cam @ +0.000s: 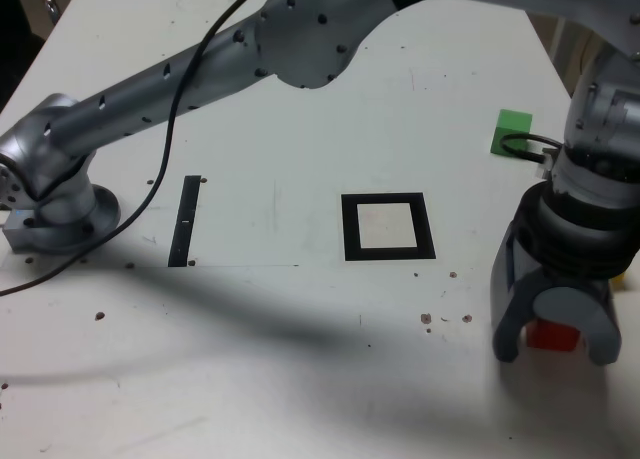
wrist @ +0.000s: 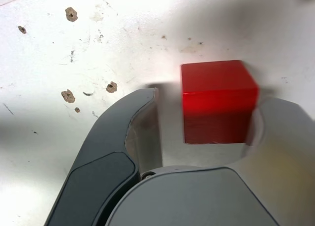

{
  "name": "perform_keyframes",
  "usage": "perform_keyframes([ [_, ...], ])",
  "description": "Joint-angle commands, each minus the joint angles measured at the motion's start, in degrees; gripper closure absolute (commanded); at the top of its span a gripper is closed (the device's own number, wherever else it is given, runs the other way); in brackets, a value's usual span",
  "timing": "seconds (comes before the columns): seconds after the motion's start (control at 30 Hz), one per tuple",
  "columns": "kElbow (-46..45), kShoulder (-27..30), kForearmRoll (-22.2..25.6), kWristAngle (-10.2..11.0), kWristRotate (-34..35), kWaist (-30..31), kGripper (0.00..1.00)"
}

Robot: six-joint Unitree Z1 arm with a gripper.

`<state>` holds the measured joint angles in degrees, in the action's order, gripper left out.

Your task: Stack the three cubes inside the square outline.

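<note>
Small matte red cube [wrist: 216,100] sits on white worktop [cam: 280,349] near exterior view's right edge, well apart from thick black square outline [cam: 388,227], which holds nothing yet. Grey pincer [cam: 553,344] straddles it; wrist view shows one jaw touching or nearly touching cube, the other w/ clear gap. So jaws apart, not clamped.

Risks (judgement):
- Cube off-centre between jaws; the near jaw may push it sideways or twist it, giving a skewed corner grip.
- Skewed grip could mean a tilted set-down in outline, poor base for stack.
- Small matte green cube [cam: 512,132] sits beyond the arm, near black cable; could get nudged. Sliver of yellow at right edge, prob. third cube, mostly hidden.

Writing/brands: none legible. Narrow black strip [cam: 185,221] has marks, too small to read.
</note>
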<state>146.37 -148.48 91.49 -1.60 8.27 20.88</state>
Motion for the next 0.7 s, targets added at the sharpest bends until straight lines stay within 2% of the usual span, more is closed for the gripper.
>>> perform_keyframes([
  [0.0,0.2,-0.4,0.5,-0.2,0.0,-0.1,0.69],
  [0.67,-1.2,1.4,1.2,0.1,-0.5,-0.1,0.7],
])
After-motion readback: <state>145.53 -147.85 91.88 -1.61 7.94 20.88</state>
